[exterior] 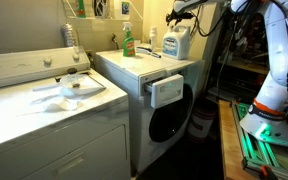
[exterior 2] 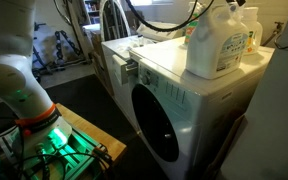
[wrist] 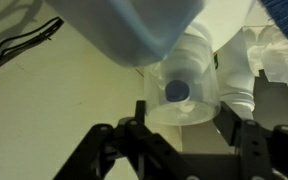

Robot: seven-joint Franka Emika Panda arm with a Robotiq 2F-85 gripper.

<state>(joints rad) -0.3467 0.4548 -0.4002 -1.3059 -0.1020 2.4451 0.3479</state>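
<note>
Wrist view is showing a clear cap [wrist: 184, 85] sitting between the fingers [wrist: 136, 125] of the gripper [wrist: 182, 118]. They are standing well apart, flanking it on both sides, though I cannot tell whether they are actually pressing it. The cap is topping a detergent jug [exterior: 176, 43], which is standing by the front right corner of the washer top [exterior: 134, 62]. Doing this grip well, I judge, is calling for keeping the fingers level, centring them on the cap and squeezing evenly, so the jug is not sliding toward the edge or tipping. A green bottle [exterior: 128, 42] is standing near along the back edge. A soap drawer [exterior: 166, 92] is hanging open below the front edge.
</note>
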